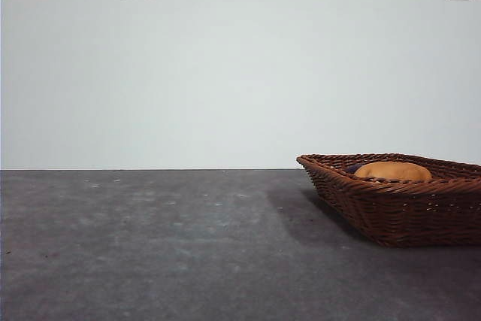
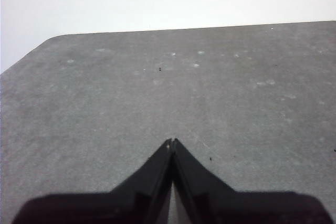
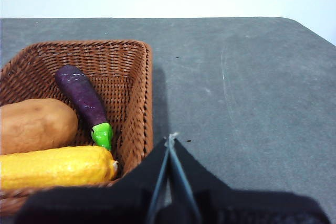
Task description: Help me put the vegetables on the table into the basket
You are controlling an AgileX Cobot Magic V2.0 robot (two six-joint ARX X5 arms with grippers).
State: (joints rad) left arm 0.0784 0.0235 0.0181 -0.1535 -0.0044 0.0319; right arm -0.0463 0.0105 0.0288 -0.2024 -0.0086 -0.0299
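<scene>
All three vegetables lie in the basket [image 3: 134, 61]; nothing is left to lift.

Potato [image 3: 34, 124], yellow vegetable [image 3: 55, 166] and eggplant [image 3: 84, 100] rest inside. Keep the left end effector [image 2: 172, 142] and right end effector [image 3: 171, 139] closed, empty, above the bare worktop [image 1: 150, 246].

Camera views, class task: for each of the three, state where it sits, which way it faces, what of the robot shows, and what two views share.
Front: low at table height, level toward wall; basket; no robot.
Left wrist: on left arm, over bare table; left hand shut.
Right wrist: on right arm, beside basket holding potato, eggplant, yellow vegetable; right hand shut.
Shared: front and right wrist show basket and potato.
</scene>
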